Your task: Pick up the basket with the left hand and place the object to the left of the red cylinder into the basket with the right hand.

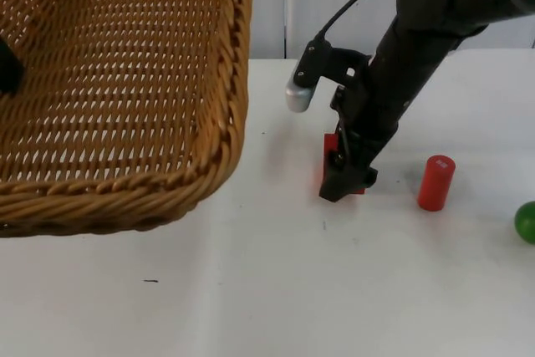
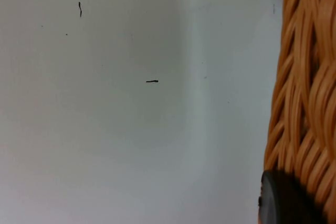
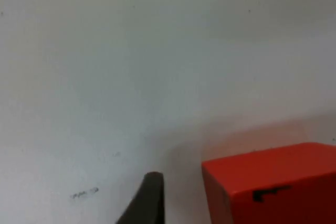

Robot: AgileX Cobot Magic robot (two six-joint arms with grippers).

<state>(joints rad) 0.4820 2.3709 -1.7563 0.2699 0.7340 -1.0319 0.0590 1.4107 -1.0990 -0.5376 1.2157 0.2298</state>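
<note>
The wicker basket (image 1: 125,81) hangs lifted over the table's left side, with my left gripper (image 1: 7,66) shut on its rim at the far left. In the left wrist view a black fingertip (image 2: 281,200) presses against the woven rim (image 2: 304,103). A red block (image 1: 330,145) lies left of the red cylinder (image 1: 435,182). My right gripper (image 1: 344,183) is lowered onto the block and hides most of it. In the right wrist view one fingertip (image 3: 148,198) stands apart from the block's (image 3: 273,187) side with a gap between them, so the gripper is open.
A green ball (image 1: 526,221) sits at the right edge, beyond the cylinder. The basket's near corner (image 1: 226,148) overhangs the table close to the right arm. White table top (image 1: 267,290) stretches toward the front.
</note>
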